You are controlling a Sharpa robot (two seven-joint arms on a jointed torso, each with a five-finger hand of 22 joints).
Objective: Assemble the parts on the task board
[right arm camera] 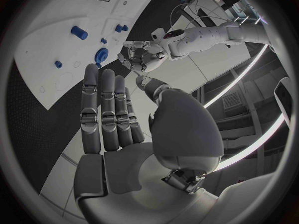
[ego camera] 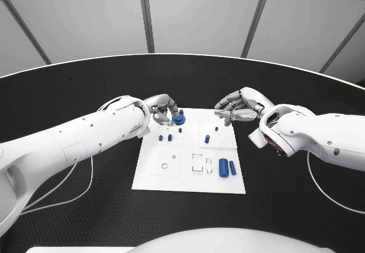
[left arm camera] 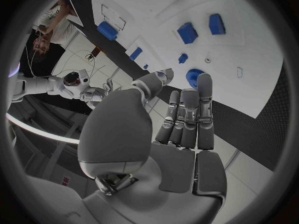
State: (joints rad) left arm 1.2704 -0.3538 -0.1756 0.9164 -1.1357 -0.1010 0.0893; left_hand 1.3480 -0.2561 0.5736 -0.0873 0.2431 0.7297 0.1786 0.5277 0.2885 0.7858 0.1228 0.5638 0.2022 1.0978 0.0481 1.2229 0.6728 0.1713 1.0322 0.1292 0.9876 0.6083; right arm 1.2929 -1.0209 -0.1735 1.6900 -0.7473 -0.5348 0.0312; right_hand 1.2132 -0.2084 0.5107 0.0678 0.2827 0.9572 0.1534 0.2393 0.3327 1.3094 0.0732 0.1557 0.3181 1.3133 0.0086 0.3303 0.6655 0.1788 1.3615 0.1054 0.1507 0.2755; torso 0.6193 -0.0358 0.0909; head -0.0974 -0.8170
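One white task board (ego camera: 190, 182) lies at the centre of the black table (ego camera: 68, 211). Two hands hover over its upper edge. The left hand (ego camera: 160, 109) sits at the board's upper left, fingertips around a round blue gear-like part (ego camera: 179, 119); I cannot tell whether it truly grips it. The right hand (ego camera: 237, 109), just off the upper right corner, holds nothing, fingers loosely curled but apart. Counting blue parts on the board: two small pegs (ego camera: 165, 138) left of centre, one just below the gear, two pegs mid-right, two longer cylinders (ego camera: 227, 167) lying lower right, plus that gear, eight altogether.
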